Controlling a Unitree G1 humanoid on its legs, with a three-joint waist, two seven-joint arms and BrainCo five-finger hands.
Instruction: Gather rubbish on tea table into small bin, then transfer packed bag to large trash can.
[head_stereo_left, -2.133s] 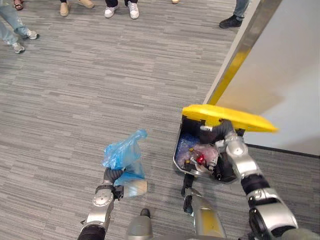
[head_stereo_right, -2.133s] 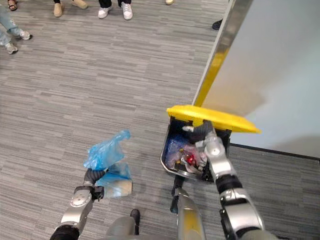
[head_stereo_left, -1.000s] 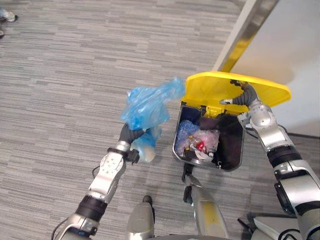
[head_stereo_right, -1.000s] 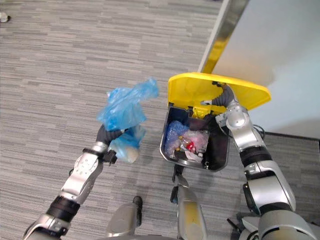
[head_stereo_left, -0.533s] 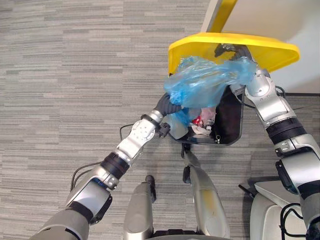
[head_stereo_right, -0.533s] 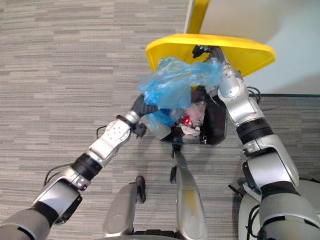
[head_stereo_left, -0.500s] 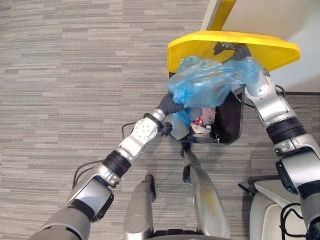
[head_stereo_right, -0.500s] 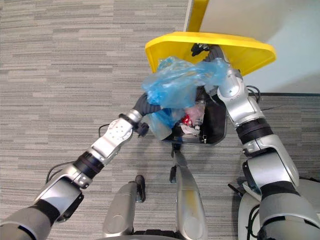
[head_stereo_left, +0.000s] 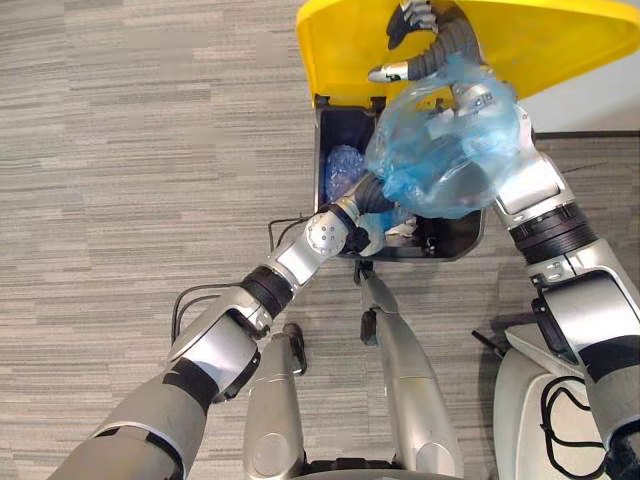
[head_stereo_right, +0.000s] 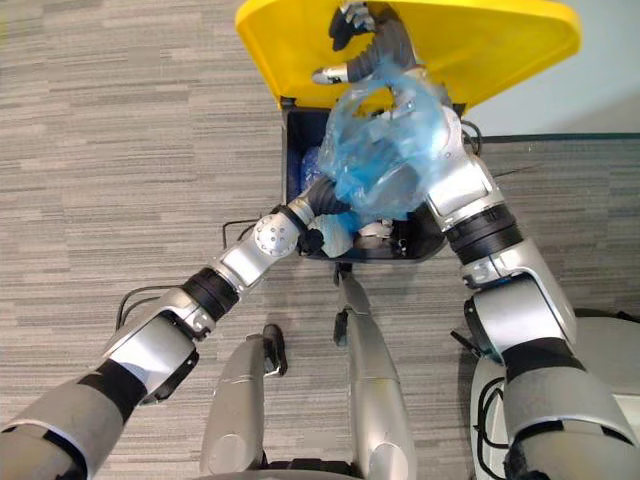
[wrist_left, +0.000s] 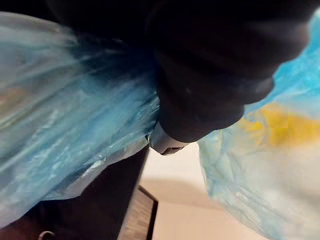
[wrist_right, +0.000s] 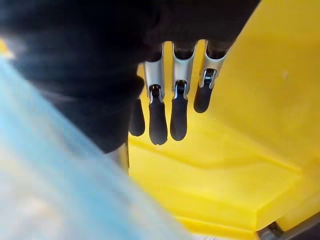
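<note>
Left eye view, bag: blue rubbish bag (head_stereo_left: 445, 150), a bulging roundish lump with no clear long axis, is in the air over the right half of the open mouth of the large trash can (head_stereo_left: 322, 140), in front of the right forearm.
Left hand: left hand (head_stereo_left: 368, 198) reaches in from near-left, and its dark cover runs under the bag's near-left edge. Fingers are buried in plastic, clamped on the bag.
Key relation: the bag lies far-right of the left wrist, straight above the opening, so the drop looks to be straight down. The left hand is the nearer one.
Right hand: right hand (head_stereo_left: 415, 40) is at the far side, fingers (wrist_right: 158, 125) straight and side by side against the underside of the yellow lid (head_stereo_left: 340, 50), propping it up.
Can contents: bagged rubbish (head_stereo_left: 342, 175) lies inside, left part.
Step (judged): last transfer, release pending.
Risk: the bag could snag on the right forearm.
Floor: grey striped carpet (head_stereo_left: 120, 150).
</note>
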